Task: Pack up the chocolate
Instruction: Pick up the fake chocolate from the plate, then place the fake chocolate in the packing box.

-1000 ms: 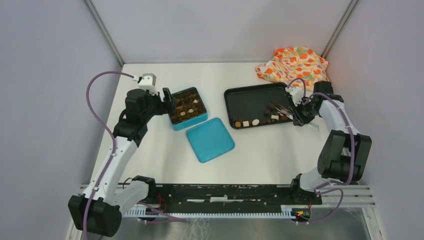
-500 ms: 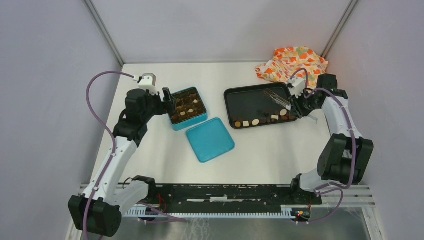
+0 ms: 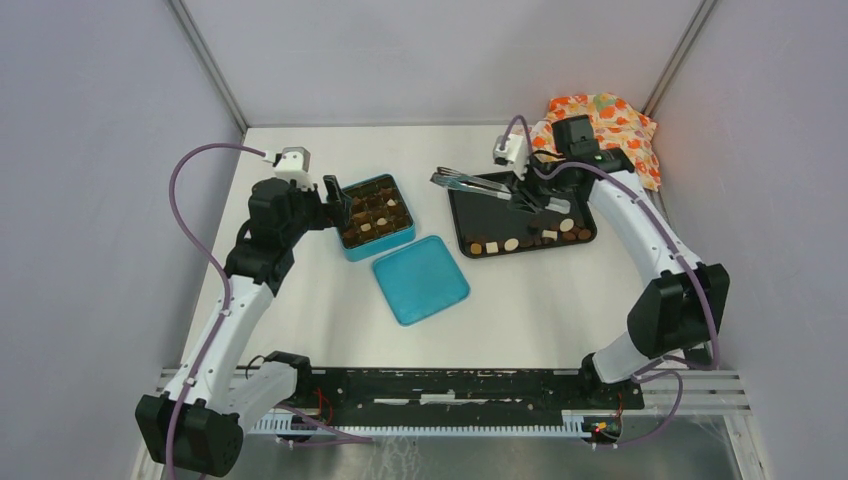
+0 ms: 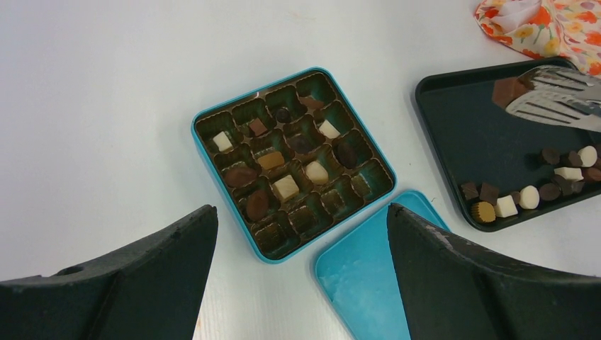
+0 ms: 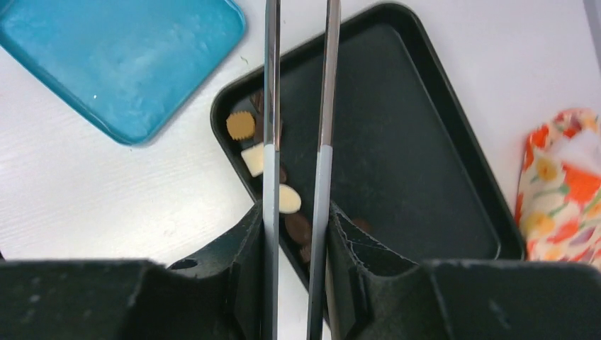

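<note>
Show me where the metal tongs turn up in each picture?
Top external: tongs over the black tray's far left corner.
Left wrist: tongs at the upper right edge, pinching a brown chocolate above the tray.
Right wrist: tongs as two long blades up the middle, over the tray.
Shared landmark: the black tray.

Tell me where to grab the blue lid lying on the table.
Probably the near edge of the lid, coming low from the arm-base side: it lies flat, so only the thin rim offers purchase, and that edge is free while the far corner nears the box.
</note>
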Available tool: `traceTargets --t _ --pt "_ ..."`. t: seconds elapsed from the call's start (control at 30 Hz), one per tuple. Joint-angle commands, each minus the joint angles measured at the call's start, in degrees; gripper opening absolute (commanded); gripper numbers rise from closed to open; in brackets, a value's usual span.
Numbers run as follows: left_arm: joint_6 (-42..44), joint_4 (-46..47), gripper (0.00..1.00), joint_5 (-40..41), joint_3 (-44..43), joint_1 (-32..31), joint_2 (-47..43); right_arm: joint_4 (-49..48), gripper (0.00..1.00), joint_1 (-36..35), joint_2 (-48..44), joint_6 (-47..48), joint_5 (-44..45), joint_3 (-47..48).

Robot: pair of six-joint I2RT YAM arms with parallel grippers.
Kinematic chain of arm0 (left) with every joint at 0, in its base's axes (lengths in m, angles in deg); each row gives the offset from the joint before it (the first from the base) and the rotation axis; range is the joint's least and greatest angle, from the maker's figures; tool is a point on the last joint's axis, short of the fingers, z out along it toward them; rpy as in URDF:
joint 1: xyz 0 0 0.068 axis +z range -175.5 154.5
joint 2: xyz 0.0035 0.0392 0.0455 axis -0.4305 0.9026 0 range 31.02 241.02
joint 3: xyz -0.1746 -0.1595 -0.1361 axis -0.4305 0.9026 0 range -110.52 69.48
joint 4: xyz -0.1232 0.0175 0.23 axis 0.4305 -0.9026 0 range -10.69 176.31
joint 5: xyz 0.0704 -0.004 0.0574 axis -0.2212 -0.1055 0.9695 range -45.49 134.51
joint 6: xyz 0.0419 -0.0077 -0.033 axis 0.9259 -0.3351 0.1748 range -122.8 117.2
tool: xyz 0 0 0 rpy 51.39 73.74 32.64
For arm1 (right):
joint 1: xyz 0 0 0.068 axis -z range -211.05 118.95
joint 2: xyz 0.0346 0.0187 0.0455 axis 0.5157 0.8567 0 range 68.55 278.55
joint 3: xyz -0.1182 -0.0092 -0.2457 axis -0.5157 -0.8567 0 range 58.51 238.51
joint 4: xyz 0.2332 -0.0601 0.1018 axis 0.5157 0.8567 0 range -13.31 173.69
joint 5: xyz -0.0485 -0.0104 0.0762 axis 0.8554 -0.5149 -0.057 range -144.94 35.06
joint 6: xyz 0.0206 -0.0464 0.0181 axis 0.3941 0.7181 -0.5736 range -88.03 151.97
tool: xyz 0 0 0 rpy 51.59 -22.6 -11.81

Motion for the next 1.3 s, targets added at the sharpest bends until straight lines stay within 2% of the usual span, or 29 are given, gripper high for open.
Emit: traceTargets --t 0.0,0.23,0.47,0.6,0.87,1.27 --pt "3.37 1.02 0.94 1.08 -0.26 -0.24 -1.41 1.74 0.09 -6.82 3.93 1.65 4.49 7.27" --pt "3.46 1.02 0.94 1.20 -0.23 -0.24 -1.29 3.18 0.12 -17.89 9.74 3.99 15.67 12.56" --pt "3.40 1.09 0.94 0.97 -0.27 -0.24 -1.36 4.65 0.13 -22.63 15.68 5.62 21.50 17.74" --pt "3.38 1.15 0.94 0.77 -0.21 -0.29 -1.36 4.97 0.15 -23.96 17.86 6.55 25.11 19.27" --pt "3.29 1.26 0.94 0.22 -0.22 -0.30 -1.39 6.28 0.20 -24.54 19.24 7.79 26.60 20.54" --pt "3.24 1.30 0.94 0.33 -0.29 -0.38 -1.36 6.83 0.39 -25.37 19.48 8.24 26.44 20.79"
